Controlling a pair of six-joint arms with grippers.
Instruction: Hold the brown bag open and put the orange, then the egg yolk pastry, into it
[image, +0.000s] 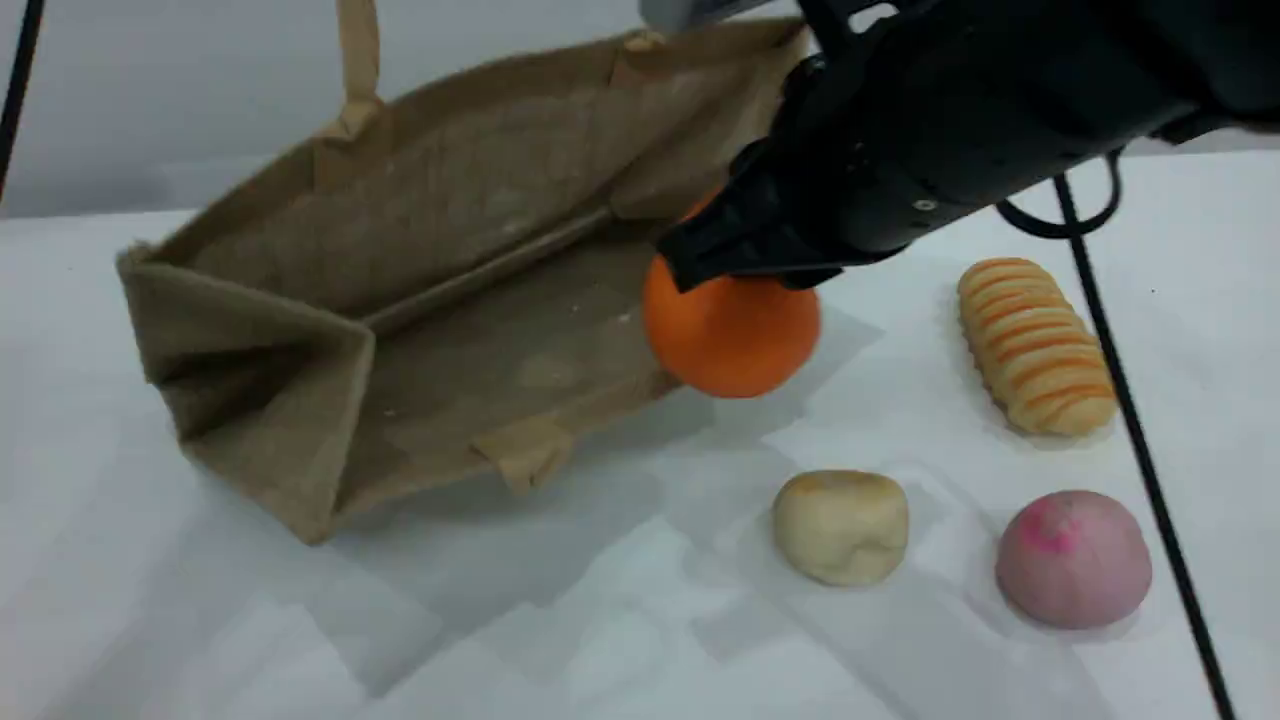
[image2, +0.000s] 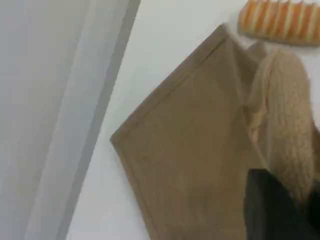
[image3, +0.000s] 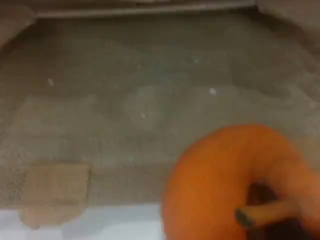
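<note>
The right end effector (image: 735, 275) gripped the orange (image: 735, 345) just beneath it, while the left end effector (image2: 280, 207) pinched the handle (image2: 282, 110) of the brown bag (image: 450, 250).

Brown bag (image: 480, 200) lies on its side across the upper left, tan weave, mouth gaping toward the front, one beige handle (image: 357, 50) stretched straight up out of frame. Orange (image: 735, 340), bright and smooth, is right at the bag's mouth, centre frame, overlapping the lower lip. Egg yolk pastry (image: 842, 525), cream with a browned top, sits lower right of centre, apart from the bag.
</note>
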